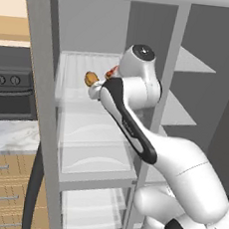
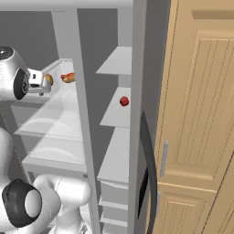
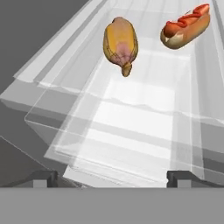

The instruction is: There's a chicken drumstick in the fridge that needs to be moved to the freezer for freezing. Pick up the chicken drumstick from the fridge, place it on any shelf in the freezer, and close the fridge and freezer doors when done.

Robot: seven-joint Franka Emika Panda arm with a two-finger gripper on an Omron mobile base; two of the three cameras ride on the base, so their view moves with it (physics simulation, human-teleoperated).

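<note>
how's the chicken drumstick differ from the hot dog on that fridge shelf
The chicken drumstick is plain golden-brown, tapering to a bony tip; the hot dog is a tan bun with a red sausage. In the hand view the drumstick lies nearer the gripper, the hot dog farther back and right. Both rest on the same clear shelf.

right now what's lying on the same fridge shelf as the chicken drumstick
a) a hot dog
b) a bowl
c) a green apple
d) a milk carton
a: in the hand view the chicken drumstick lies on the clear fridge shelf with a hot dog beside it, apart from it, while the open gripper is short of both.
</note>
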